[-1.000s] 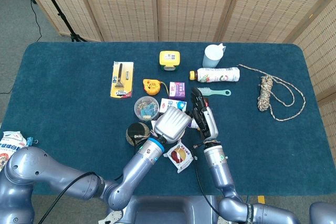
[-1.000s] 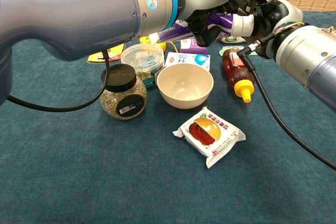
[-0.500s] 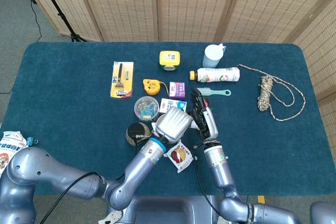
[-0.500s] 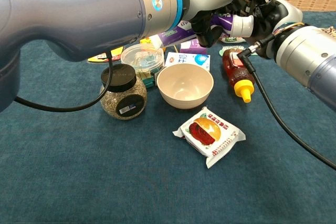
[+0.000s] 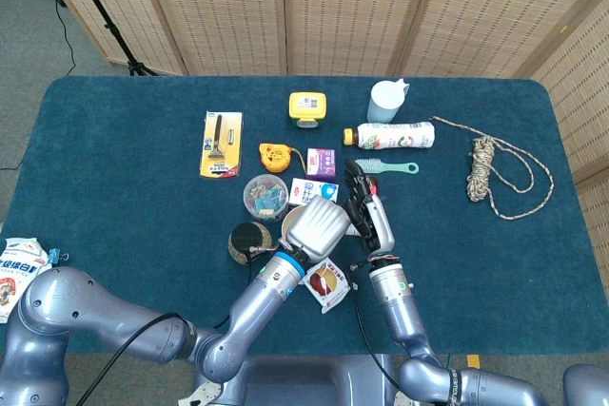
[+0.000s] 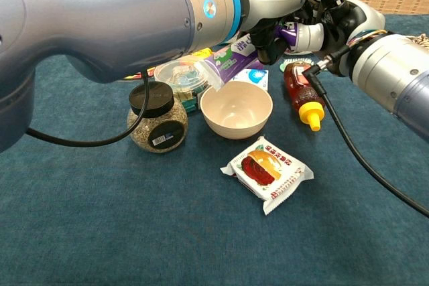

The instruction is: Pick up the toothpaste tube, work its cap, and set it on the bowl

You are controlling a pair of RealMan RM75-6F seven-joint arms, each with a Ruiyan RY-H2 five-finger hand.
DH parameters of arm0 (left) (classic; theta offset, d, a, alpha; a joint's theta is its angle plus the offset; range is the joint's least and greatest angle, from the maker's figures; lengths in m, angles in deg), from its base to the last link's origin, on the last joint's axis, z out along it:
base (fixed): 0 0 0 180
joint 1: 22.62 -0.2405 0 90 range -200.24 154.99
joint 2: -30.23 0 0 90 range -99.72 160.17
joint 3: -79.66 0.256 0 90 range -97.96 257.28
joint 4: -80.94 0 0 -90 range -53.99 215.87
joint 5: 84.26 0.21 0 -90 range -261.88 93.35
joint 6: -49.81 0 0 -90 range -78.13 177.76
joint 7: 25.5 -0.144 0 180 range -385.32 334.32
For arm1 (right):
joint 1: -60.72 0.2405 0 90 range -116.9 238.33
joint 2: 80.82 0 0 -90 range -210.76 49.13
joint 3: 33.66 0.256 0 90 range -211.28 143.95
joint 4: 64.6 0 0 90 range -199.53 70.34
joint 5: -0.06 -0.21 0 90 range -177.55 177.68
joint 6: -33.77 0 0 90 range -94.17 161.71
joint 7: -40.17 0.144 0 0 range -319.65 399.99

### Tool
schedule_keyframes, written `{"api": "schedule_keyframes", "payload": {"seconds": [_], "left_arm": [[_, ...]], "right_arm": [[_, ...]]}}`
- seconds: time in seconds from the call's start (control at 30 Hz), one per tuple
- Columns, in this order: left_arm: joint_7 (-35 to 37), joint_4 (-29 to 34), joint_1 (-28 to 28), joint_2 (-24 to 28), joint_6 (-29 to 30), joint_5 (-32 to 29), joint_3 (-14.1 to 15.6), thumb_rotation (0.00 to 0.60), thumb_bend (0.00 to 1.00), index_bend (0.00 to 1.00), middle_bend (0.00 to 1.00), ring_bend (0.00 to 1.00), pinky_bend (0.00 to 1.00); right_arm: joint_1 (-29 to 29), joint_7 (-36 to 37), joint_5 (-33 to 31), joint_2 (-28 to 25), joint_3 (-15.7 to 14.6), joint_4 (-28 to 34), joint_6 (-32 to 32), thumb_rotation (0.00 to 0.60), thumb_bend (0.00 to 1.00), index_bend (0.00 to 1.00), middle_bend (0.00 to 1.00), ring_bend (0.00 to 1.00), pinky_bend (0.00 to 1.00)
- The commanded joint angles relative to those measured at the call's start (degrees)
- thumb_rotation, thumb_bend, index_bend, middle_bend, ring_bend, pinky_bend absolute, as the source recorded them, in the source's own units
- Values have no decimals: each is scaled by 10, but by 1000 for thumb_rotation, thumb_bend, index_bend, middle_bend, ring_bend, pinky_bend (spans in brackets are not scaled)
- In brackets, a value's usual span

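My left hand (image 6: 268, 6) grips a purple and white toothpaste tube (image 6: 231, 58) above the table. The tube slants, its flat tail hanging just over the far left rim of the beige bowl (image 6: 236, 128). At the other end my right hand (image 6: 338, 13) is open beside the tube's white cap (image 6: 310, 31). From the head view, my left hand (image 5: 317, 227) covers most of the bowl and the tube. My right hand (image 5: 369, 216) sits right beside it.
Around the bowl stand a black-lidded jar (image 6: 155, 120), a clear tub of clips (image 6: 181, 75), a brown squeeze bottle (image 6: 301, 92) and a snack packet (image 6: 268, 172). Further back lie a razor pack (image 5: 221, 144), a yellow tape measure (image 5: 305, 108), a white cup (image 5: 385, 102) and a rope (image 5: 495, 170).
The tube has tipped, its tail dropping from beside the clip tub down to the bowl's rim. My left hand has shifted slightly right; the right hand stays beside the cap.
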State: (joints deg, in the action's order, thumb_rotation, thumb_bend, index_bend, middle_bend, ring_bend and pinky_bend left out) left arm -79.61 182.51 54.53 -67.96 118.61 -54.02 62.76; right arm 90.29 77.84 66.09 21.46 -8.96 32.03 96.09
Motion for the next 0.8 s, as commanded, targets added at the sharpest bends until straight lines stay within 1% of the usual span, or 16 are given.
{"api": "schedule_keyframes", "payload": {"seconds": [0.03,0.5,0.7,0.8], "left_arm": [[0,-1,0,0,0,0,0,600,1000,560,485,546,666],[-4,-2,2,-1,-4,-5,-4,600,1000,566,488,547,666],[-2,8,-5,7,1,-2,0,600,1000,565,488,546,666],[0,19,-12,17,5,6,6,600,1000,566,488,544,666]], "right_arm": [[1,-1,1,-1,-1,0,-1,159,0,0,0,0,0],[8,-12,3,-5,-4,0,-7,160,0,0,0,0,0],[5,-7,1,-12,-1,-1,-7,159,0,0,0,0,0],[5,-7,0,-16,1,-3,-6,159,0,0,0,0,0]]}}
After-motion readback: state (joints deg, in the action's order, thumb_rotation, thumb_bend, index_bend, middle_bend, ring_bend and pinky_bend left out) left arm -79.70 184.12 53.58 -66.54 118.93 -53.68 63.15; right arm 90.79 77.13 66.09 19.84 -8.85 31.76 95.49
